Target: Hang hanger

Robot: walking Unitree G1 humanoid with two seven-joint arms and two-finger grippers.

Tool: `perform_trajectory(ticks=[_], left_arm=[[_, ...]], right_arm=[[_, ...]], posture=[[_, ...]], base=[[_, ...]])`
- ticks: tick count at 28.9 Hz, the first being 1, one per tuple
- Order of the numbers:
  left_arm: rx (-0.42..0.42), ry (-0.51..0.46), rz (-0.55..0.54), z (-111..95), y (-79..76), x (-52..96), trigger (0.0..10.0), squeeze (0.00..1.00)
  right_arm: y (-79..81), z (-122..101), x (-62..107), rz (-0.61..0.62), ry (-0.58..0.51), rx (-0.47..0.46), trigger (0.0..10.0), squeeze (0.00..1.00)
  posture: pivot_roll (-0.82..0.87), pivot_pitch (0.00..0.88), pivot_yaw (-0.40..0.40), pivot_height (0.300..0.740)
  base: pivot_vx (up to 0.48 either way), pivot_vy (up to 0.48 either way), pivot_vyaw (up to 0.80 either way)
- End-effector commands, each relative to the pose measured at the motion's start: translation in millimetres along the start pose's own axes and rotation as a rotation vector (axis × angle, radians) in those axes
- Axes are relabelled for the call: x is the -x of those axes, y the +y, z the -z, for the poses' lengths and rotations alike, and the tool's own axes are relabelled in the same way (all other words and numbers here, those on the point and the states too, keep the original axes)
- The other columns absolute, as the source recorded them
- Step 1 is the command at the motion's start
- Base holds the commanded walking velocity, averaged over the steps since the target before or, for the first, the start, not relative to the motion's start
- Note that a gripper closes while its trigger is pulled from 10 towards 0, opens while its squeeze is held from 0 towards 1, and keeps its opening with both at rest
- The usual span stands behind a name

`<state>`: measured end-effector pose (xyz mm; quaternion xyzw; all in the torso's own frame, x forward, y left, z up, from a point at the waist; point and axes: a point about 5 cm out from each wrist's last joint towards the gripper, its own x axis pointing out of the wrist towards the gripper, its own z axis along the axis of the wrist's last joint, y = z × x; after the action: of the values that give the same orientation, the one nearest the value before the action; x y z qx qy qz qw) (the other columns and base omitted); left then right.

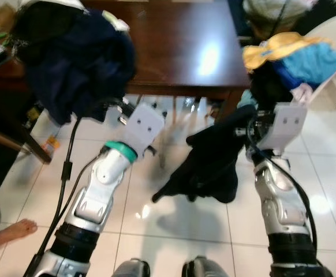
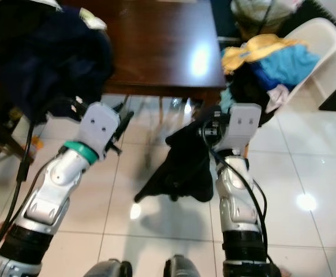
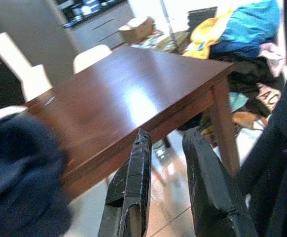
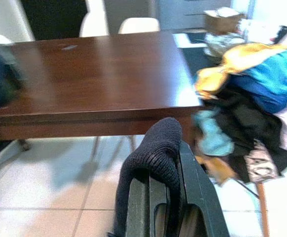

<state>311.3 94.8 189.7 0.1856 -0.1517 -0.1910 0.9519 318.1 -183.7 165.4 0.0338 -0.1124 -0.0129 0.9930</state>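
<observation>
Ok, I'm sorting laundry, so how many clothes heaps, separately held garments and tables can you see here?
Clothes heaps: 2, the navy heap and the multicoloured heap
Black garment held in the right gripper: 1
Wooden table: 1
Total: 4

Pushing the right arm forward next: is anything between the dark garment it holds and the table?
Nothing visible. The right gripper is shut on the dark garment, with only air and floor before the table corner. The clothes heap on the white chair lies close on its right.
</observation>
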Motion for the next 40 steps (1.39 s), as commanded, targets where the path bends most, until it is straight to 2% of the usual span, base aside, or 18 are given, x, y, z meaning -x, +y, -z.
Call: perform_trajectory(ticks=[1,7,8,9,10,12,13,14,19,28,36,40], left_arm=[[0.007,0.006,0.022,1.5,-5.1,-1.0,10.0,0.0],[0.038,0.052,-0.05,5.6,3.6,0.7,10.0,0.0],[0.009,0.084,-0.082,9.2,7.0,2.1,10.0,0.0],[-0.04,0.086,-0.103,10.2,9.0,3.5,10.0,0.0],[-0.04,0.086,-0.103,10.2,9.0,3.5,10.0,0.0],[-0.097,0.067,-0.122,9.1,11.4,4.3,10.0,0.0],[-0.097,0.067,-0.122,9.1,11.4,4.3,10.0,0.0],[-0.095,0.041,-0.177,4.5,19.2,2.4,10.0,0.0],[-0.095,0.024,-0.229,0.7,26.1,0.8,10.0,0.0],[-0.096,0.027,-0.274,-0.5,31.3,0.7,10.0,0.0],[-0.095,0.017,-0.265,-0.9,28.6,1.1,10.0,0.0],[-0.097,0.013,-0.265,-1.4,28.6,1.0,10.0,0.0]], right_arm=[[-5.3,-3.1,0.2,0.028,-0.025,-0.001,10.0,0.0],[-1.6,-6.0,-5.7,0.026,-0.043,-0.001,10.0,0.0],[0.9,-7.6,-7.5,0.018,-0.052,0.006,10.0,0.0],[5.3,-9.3,-9.0,0.002,-0.064,0.008,10.0,0.0],[5.3,-9.3,-9.0,0.002,-0.064,0.008,10.0,0.0],[12.9,-11.1,-10.5,-0.026,-0.078,0.001,10.0,0.0],[12.9,-11.1,-10.5,-0.026,-0.078,0.001,10.0,0.0],[21.6,-13.1,-11.5,-0.054,-0.09,-0.012,10.0,0.0],[26.4,-14.0,-12.4,-0.067,-0.096,-0.02,10.0,0.0],[27.5,-13.2,-12.3,-0.07,-0.097,-0.025,10.0,0.0],[21.1,-13.0,-12.8,-0.027,-0.098,-0.06,10.0,0.0],[20.7,-13.9,-13.1,-0.027,-0.105,-0.054,10.0,0.0]], posture=[[-0.04,0.045,0.077,0.74],[-0.03,0.042,0.072,0.74],[-0.03,0.041,0.071,0.74],[-0.02,0.04,0.07,0.74],[-0.02,0.04,0.07,0.74],[-0.01,0.037,0.066,0.74],[-0.01,0.037,0.066,0.74],[-0.01,0.033,0.065,0.74],[-0.01,0.031,0.062,0.74],[-0.01,0.027,0.061,0.74],[-0.01,0.029,0.063,0.74],[-0.01,0.034,0.065,0.74]], base=[[0.0,0.0,-0.79],[0.0,0.0,-0.45],[0.0,0.0,0.0],[0.0,0.0,0.0],[0.0,0.0,0.0],[0.0,0.0,0.0],[0.0,0.0,0.0],[0.266,0.0,0.0],[0.273,0.0,0.0],[0.445,0.0,0.0],[0.48,0.0,-0.71],[0.48,0.0,0.0]])
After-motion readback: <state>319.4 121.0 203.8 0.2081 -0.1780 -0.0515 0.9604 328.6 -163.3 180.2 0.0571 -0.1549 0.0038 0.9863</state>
